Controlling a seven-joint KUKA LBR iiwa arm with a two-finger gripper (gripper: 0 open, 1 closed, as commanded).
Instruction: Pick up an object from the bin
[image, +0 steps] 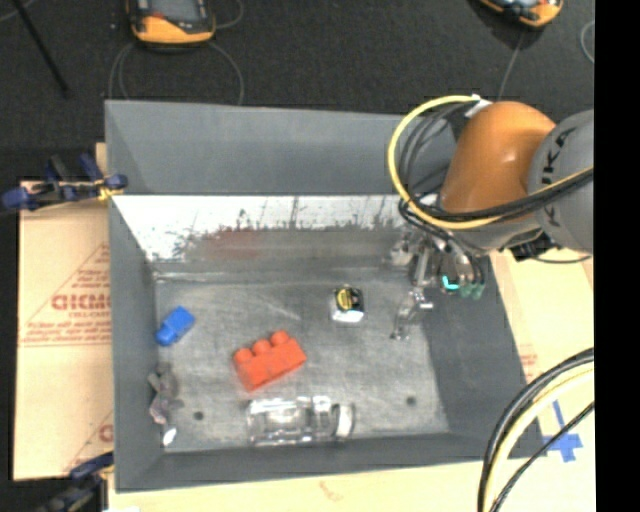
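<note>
Five loose items in grey metal bin (250, 150), none heaped, all well apart.

1. Small black-and-yellow piece on a white base (347, 303), centre-right of floor. Nearest item to the gripper (408, 318), which hangs just to its right and apart from it. Judged light and rigid. Kind too small to tell. Take hold across its narrow width.
2. Red-orange studded building brick (268, 360), centre floor, lying at a slant. Judged hard plastic, light, stiff, smooth-sided. Best gripped across the two long flat faces, below the studs.
3. Blue block (174, 326), left floor. Judged small, light, rigid. Grip across any opposed pair of sides.
4. Clear plastic container (298, 420), lying on its side along the near wall. Judged light, slippery, liable to roll or dent. Grip across the body with modest force.
5. Grey figure-like piece (162, 395), near-left corner, close to the wall. Irregular shape, so a poor hold is likely. A white fleck lies just below it.

Gripper state: no item seen in it; open or closed cannot be told.

Markings: no label or writing legible on any item. Dark lettering on the arm's grey casing (565, 150) is only partly readable.
</note>
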